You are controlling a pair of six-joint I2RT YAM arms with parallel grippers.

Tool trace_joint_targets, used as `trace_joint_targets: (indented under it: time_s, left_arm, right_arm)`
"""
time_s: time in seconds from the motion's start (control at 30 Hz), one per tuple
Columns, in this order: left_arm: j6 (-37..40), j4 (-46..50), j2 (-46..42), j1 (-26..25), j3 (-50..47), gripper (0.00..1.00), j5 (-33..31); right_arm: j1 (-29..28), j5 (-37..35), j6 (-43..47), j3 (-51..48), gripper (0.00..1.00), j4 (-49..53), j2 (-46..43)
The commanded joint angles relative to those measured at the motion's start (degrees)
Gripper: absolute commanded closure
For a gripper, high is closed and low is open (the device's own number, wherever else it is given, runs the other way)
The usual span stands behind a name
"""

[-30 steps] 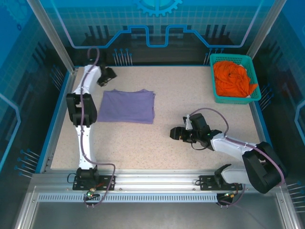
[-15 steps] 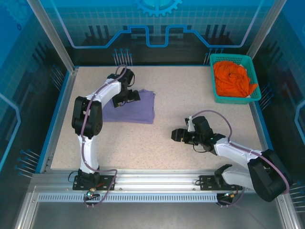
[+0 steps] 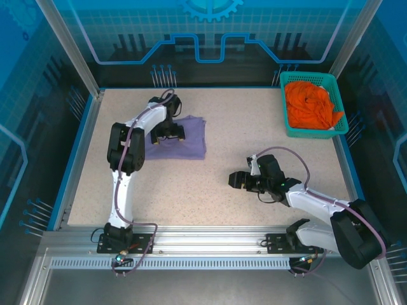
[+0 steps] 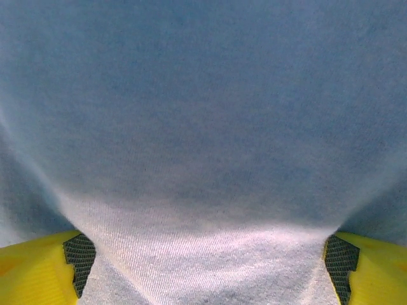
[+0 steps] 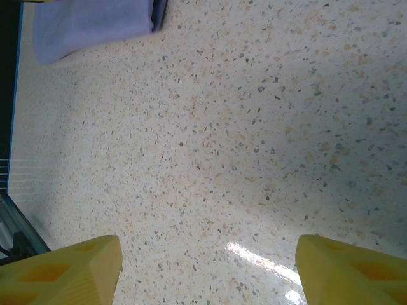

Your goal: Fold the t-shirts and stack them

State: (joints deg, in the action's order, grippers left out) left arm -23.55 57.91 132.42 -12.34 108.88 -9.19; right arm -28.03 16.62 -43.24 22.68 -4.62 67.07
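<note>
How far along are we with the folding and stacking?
Done: the purple shirt lies folded on the table. In hand: the left gripper, jaws open, is down on that fold. Left: the orange shirt lies bunched in the teal basket, unfolded and unstacked; the right gripper hovers open over bare table.

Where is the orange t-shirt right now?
In the top view, the orange t-shirt lies bunched inside the teal basket at the table's far right corner, well apart from the folded purple t-shirt on the left.
</note>
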Motion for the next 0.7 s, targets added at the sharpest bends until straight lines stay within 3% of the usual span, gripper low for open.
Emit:
trace_joint_targets:
  time_s: [0.0,0.27,0.43,0.67]
  left_arm:
    - [1.60,4.95,4.24,3.45,4.91,0.06,-3.23]
    - [6.63,13.66,14.13,8.17,25.16,0.06,-8.80]
    - [8.10,15.12,18.57,12.51,32.15,0.06,-10.57]
    - [7.10,16.20,19.58,14.97,39.20,0.02,-7.30]
  right_arm:
    - [0.97,0.89,0.53,-0.40,0.26,-0.65,-0.71]
    - [1.25,1.10,0.38,-0.60,0.26,-1.07,-0.10]
    - [1.40,1.11,0.11,-0.26,0.26,-1.37,0.92]
    - [1.40,0.90,0.09,2.03,0.26,-0.69,4.09]
